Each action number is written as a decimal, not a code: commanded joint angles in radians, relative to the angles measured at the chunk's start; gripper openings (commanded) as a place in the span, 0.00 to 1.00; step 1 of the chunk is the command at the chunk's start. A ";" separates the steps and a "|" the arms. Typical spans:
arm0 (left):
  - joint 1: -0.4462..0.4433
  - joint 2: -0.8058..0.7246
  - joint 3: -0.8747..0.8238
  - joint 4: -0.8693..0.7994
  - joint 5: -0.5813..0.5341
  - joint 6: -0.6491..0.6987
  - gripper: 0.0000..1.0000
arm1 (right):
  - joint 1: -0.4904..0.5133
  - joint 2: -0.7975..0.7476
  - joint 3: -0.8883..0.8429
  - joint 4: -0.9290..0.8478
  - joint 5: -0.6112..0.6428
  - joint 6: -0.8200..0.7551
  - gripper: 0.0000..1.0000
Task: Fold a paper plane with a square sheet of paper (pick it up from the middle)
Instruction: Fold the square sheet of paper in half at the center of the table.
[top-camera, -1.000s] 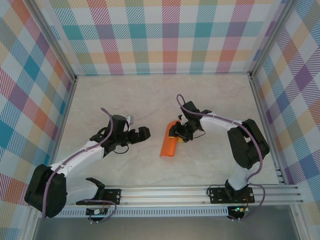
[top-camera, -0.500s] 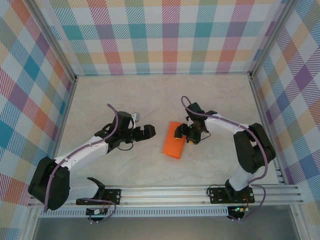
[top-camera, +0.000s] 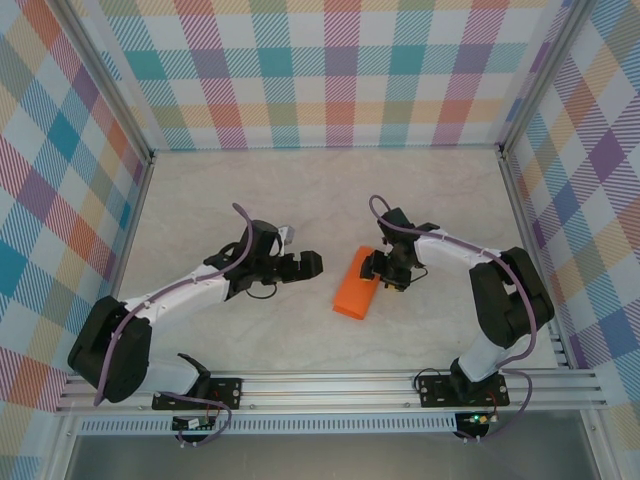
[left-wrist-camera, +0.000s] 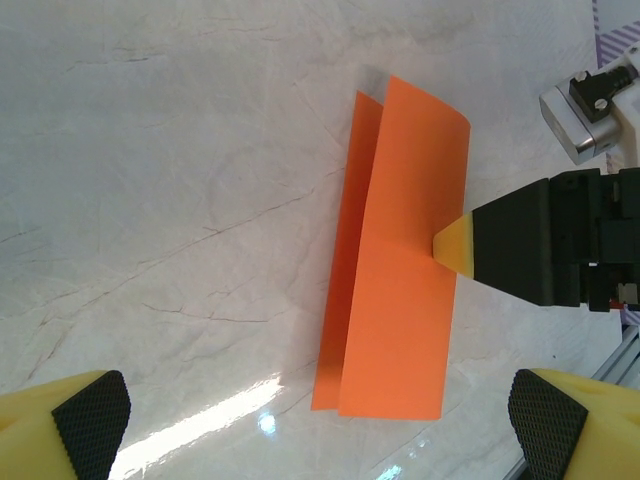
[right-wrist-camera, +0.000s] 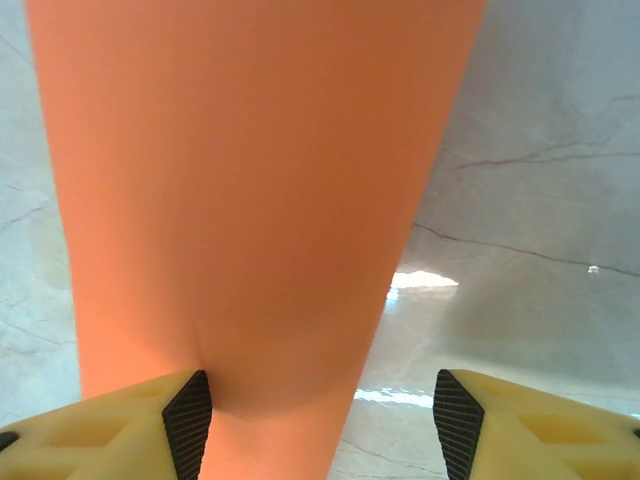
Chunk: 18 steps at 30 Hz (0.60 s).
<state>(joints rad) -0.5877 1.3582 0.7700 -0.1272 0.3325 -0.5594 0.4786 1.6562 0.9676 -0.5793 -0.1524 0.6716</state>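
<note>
The square sheet of paper (top-camera: 357, 294) is seen folded over into a narrow two-layer strip, lying flat on the desk (top-camera: 250, 200) between the two arms and nearer the right one. The right pincer (top-camera: 378, 270) is placed at the strip's right long edge, about halfway along it. Its jaws are parted with nothing clamped, and from the left wrist one yellow tip is seen touching that edge. The left pincer (top-camera: 308, 265) is spread wide and empty, and is held just off the strip's left side. The step in hand is judged to be the setting of this first fold. It would be done well if the strip were pinned by one pincer while the crease was pressed from the middle out toward both ends, so that the layers are not skewed. The top layer is seen offset — a band of the lower layer shows along the left long edge, and the far corner is lifted a little — so the edges should be squared before any firm pressing. No nose has been formed yet, so the strip cannot be said to point either way. Its long axis is laid from the far side of the desk toward the arm bases — the near end leaning slightly to the left.
</note>
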 joint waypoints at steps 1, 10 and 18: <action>-0.029 0.019 0.038 0.016 0.008 0.016 1.00 | -0.001 -0.003 -0.023 -0.020 0.020 -0.020 0.64; -0.056 0.074 0.070 0.023 -0.001 0.011 1.00 | -0.001 0.034 -0.026 0.013 -0.011 -0.010 0.64; -0.064 0.107 0.086 0.023 -0.001 0.011 1.00 | -0.003 0.022 -0.035 0.058 -0.009 0.040 0.65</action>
<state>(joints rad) -0.6392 1.4555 0.8295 -0.1204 0.3302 -0.5594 0.4782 1.6749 0.9459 -0.5533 -0.1570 0.6895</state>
